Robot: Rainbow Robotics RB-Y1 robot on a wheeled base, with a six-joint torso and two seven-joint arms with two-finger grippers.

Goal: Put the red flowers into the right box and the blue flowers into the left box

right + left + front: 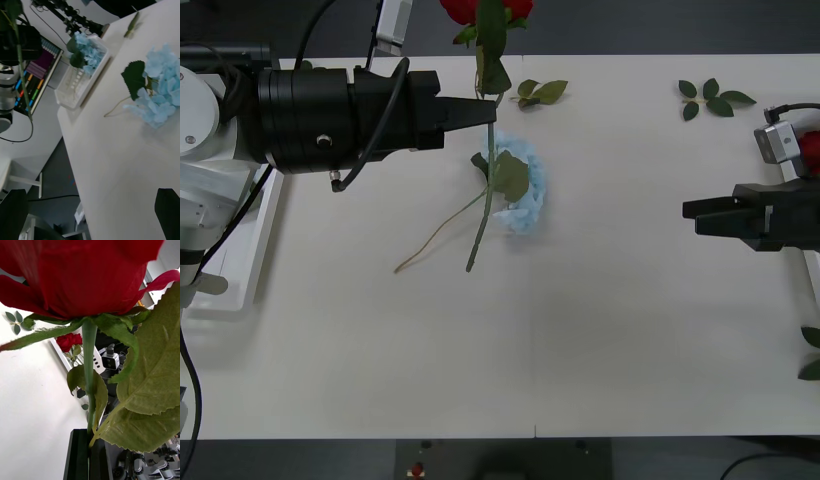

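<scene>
Above the tabletop (600, 340), left tool (488, 113) is clamped on a red rose (86, 273) stem, holding it over the blue flower (525, 195) lying mid-table; more blue flowers sit in the left box (80, 80). Right tool (692, 216) hovers released at the right edge, near the right box (812, 270).

The left gripper (490, 113) reaches rightward over the far table, fingers clamped together. The right gripper (688, 217) hovers at the right, fingers apart.
</scene>
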